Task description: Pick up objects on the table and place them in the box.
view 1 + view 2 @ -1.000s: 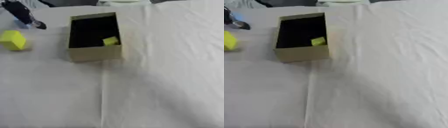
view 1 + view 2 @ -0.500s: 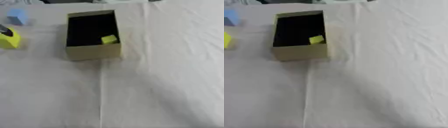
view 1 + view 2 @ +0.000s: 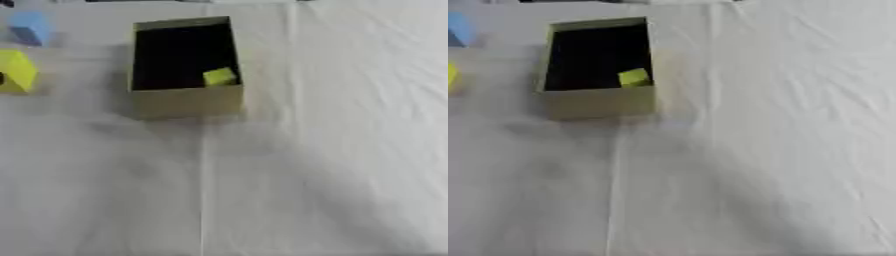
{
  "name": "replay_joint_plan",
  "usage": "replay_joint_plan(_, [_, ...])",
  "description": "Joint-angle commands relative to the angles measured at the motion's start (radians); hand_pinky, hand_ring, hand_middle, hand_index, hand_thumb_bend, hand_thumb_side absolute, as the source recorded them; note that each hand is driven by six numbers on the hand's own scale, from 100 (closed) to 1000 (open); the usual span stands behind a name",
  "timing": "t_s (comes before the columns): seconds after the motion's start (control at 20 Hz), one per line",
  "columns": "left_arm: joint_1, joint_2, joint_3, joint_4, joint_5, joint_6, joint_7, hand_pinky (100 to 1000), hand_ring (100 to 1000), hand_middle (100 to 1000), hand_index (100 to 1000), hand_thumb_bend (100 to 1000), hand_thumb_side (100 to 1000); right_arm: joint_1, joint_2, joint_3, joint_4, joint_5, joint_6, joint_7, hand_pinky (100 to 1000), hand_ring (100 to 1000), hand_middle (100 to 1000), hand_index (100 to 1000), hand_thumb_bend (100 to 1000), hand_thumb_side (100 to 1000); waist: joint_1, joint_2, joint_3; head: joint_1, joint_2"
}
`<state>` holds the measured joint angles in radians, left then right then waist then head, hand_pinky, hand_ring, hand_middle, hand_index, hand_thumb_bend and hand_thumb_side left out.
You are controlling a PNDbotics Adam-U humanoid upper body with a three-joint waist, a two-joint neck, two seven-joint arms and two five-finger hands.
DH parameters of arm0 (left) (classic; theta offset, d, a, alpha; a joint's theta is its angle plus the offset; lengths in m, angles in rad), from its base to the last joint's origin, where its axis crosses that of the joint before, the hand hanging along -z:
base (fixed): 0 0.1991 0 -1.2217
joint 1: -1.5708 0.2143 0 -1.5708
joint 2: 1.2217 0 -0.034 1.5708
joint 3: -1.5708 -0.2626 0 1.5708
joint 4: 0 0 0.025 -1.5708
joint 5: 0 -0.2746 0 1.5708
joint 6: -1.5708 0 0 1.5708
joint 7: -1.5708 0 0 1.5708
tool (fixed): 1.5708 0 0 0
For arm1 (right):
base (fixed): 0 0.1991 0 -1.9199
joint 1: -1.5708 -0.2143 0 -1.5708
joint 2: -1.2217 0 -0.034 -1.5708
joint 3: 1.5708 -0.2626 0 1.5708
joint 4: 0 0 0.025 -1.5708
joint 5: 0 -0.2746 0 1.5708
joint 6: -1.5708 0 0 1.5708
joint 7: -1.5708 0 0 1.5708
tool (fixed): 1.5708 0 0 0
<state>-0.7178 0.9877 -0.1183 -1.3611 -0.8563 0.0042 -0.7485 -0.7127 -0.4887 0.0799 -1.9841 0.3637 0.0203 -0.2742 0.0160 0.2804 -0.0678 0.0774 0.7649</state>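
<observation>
Only a dark tip of the left hand shows, at the left edge of the left eye's view, so how their fingers stand cannot be told. The near part of the counter (image 3: 289, 200) is bare white cloth with a crease running toward the box (image 3: 185, 102). The box stands open, a small yellow block (image 3: 220, 76) in its near right corner. Left of the box, apart from it, sits a larger yellow block (image 3: 15, 71); farther back lies a blue block (image 3: 30, 27). No writing is readable.

One box (image 3: 185, 100), two yellow blocks, one inside it (image 3: 220, 76), one at nine o'clock (image 3: 16, 71), and one blue block (image 3: 29, 27).
</observation>
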Motion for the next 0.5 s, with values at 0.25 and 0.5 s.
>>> replay_joint_plan(0.25, [-0.054, 0.011, 0.017, 0.087, -0.033, -0.029, 0.044, 795, 884, 866, 925, 858, 184, -0.02, -0.02, -0.005, -0.016, 0.003, 0.005, 0.003, 814, 765, 515, 873, 100, 870, 0.003, -0.021, 0.003, 0.04, 0.005])
replay_joint_plan(0.5, [-0.095, -0.018, 0.006, 0.155, -0.076, -0.049, 0.063, 801, 891, 870, 925, 878, 162, -0.023, -0.02, -0.002, -0.016, 0.002, 0.004, 0.007, 814, 765, 514, 873, 100, 871, 0.006, -0.021, 0.001, 0.053, 0.005])
